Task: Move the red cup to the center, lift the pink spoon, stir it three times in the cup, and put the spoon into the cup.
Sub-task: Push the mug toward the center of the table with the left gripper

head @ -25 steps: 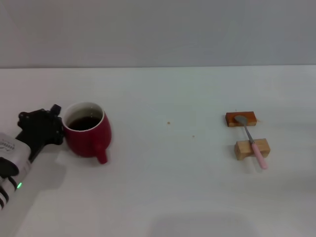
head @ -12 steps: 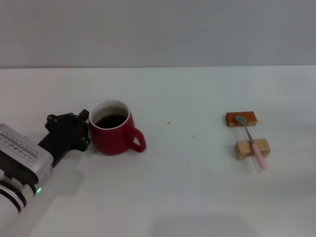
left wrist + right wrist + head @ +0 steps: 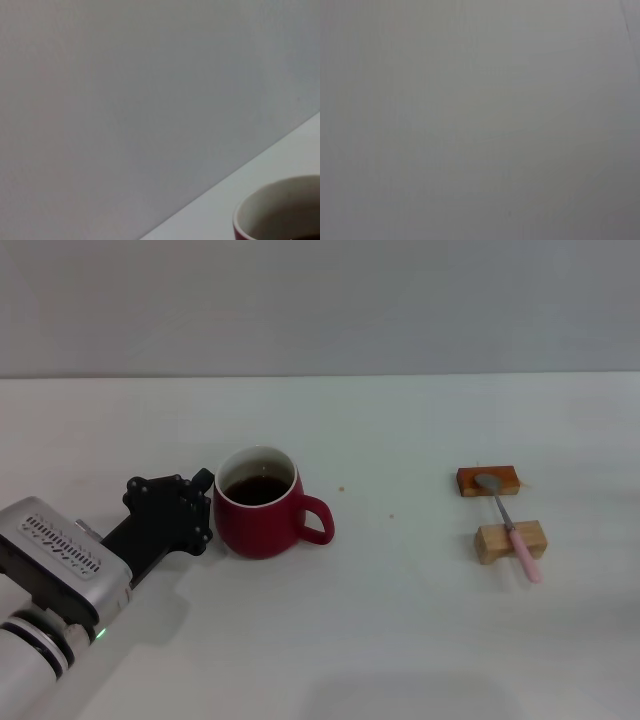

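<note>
Left gripper (image 3: 200,510) pressed against red cup (image 3: 262,516), far side from pink spoon (image 3: 510,525); finger state unclear. Cup left of spoon, well apart, holds dark liquid. Push slow, low, avoid slosh. Right gripper unseen.

A plain white table (image 3: 400,640) is stretching wide across the room, meeting a bare grey wall (image 3: 320,300) behind it. Soft, even light is falling over everything, casting only faint shadows.
</note>
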Action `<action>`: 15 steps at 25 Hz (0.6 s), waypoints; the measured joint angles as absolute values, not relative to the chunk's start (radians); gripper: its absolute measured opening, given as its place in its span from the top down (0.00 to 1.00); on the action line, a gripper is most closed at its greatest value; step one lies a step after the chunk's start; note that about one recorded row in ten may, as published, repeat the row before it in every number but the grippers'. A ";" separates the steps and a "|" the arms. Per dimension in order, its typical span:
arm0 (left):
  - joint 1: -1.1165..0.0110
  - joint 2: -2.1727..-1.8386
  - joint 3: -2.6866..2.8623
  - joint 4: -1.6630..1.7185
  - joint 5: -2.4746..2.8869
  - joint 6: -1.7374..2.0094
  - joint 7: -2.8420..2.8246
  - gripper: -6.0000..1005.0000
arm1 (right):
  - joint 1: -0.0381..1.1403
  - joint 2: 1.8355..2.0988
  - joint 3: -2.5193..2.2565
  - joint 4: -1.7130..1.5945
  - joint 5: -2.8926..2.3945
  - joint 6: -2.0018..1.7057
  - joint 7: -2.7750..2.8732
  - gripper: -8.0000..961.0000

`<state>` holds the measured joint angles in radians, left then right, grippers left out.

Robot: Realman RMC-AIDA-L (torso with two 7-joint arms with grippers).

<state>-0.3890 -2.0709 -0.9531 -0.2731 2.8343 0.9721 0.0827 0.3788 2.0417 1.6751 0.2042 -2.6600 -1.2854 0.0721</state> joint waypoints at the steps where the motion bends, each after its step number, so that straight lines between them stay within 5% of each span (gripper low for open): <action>1: -0.390 -2.071 -0.954 -0.273 2.833 0.972 0.083 0.94 | 0.379 2.042 1.675 0.204 -2.660 -1.285 0.072 0.33; 15: -0.497 -2.065 -1.048 -0.213 2.837 0.886 0.094 0.93 | 0.371 2.043 1.674 0.204 -2.660 -1.292 0.072 0.33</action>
<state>-0.4970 -2.0647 -1.0480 -0.2127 2.8369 0.8860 0.0938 0.3711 2.0432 1.6735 0.2040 -2.6599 -1.2923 0.0721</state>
